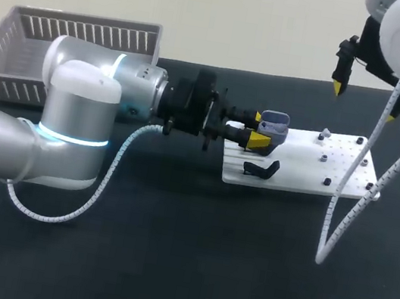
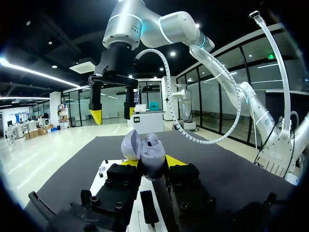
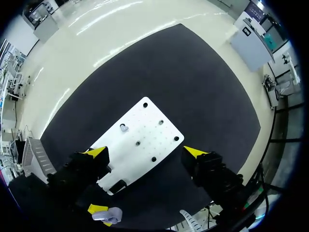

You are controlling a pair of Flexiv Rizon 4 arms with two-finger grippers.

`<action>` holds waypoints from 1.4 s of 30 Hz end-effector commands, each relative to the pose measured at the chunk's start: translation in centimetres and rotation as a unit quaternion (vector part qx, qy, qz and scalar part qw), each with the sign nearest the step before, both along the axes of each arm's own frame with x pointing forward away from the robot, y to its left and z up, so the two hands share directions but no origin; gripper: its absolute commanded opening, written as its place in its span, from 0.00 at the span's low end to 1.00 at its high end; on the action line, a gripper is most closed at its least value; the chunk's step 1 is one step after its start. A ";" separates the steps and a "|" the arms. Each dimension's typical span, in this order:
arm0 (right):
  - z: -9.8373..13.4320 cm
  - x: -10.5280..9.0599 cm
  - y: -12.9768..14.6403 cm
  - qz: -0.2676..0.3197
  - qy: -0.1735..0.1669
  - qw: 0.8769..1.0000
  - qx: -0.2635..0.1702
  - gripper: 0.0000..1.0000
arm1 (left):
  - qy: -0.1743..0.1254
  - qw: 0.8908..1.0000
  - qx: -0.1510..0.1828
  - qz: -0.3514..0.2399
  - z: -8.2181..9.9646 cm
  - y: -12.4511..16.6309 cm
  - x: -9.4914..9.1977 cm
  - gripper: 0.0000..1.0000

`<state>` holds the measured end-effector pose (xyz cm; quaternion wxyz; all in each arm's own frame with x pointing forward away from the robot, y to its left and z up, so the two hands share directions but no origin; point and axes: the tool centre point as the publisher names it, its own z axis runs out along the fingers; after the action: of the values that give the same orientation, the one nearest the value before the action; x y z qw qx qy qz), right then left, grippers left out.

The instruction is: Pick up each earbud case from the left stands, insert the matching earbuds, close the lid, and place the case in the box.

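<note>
A grey earbud case (image 1: 274, 123) with its lid swung open sits between the yellow fingertips of my left gripper (image 1: 259, 129), which is shut on it from two sides, just above the left end of the white plate (image 1: 313, 164). In the left wrist view the case (image 2: 148, 152) stands upright between the fingers, lid tilted back. A small pale earbud (image 1: 325, 133) lies on the plate's far side. My right gripper (image 1: 363, 100) hangs high over the plate's right part, open and empty; from its wrist the plate (image 3: 145, 140) lies far below it.
A black stand (image 1: 261, 167) sits on the plate's near left corner. A grey slatted basket (image 1: 80, 37) stands at the table's back left. The right arm's white cable (image 1: 345, 197) loops down across the plate's right part, past its near edge.
</note>
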<state>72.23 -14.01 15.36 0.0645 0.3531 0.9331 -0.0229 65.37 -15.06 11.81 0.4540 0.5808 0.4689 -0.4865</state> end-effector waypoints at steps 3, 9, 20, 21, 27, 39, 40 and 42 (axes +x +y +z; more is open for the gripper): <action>0.0 -0.2 0.0 0.000 -0.002 1.000 0.000 1.00 | -0.001 1.000 -0.001 0.001 -0.1 0.0 0.0 0.00; 0.0 -0.2 0.0 0.000 -0.002 1.000 0.000 1.00 | -0.001 1.000 -0.001 0.001 -0.1 0.0 0.0 0.00; -0.6 0.3 0.1 0.155 -0.075 0.985 0.016 1.00 | -0.001 1.000 -0.001 0.001 -0.1 0.0 0.0 0.00; -0.6 0.1 0.2 0.176 -0.082 0.981 0.022 1.00 | -0.001 1.000 -0.001 0.001 -0.1 0.0 0.0 0.00; -1.1 -0.3 0.8 0.250 -0.100 0.962 0.053 1.00 | -0.001 1.000 -0.001 0.001 -0.1 0.0 0.0 0.00; -3.2 0.9 2.0 0.271 -0.069 0.958 0.069 1.00 | -0.001 1.000 -0.001 0.001 -0.1 0.0 0.0 0.00; -3.5 1.0 2.1 0.272 -0.066 0.958 0.069 1.00 | -0.001 1.000 -0.001 0.001 -0.1 0.0 0.0 0.00; -3.8 1.3 2.4 0.274 -0.058 0.958 0.068 1.00 | -0.001 1.000 -0.001 0.001 -0.1 0.0 0.0 0.00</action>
<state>72.15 -12.45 11.89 0.1123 0.0898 0.9858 0.0871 65.37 -15.06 11.81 0.4540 0.5808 0.4690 -0.4865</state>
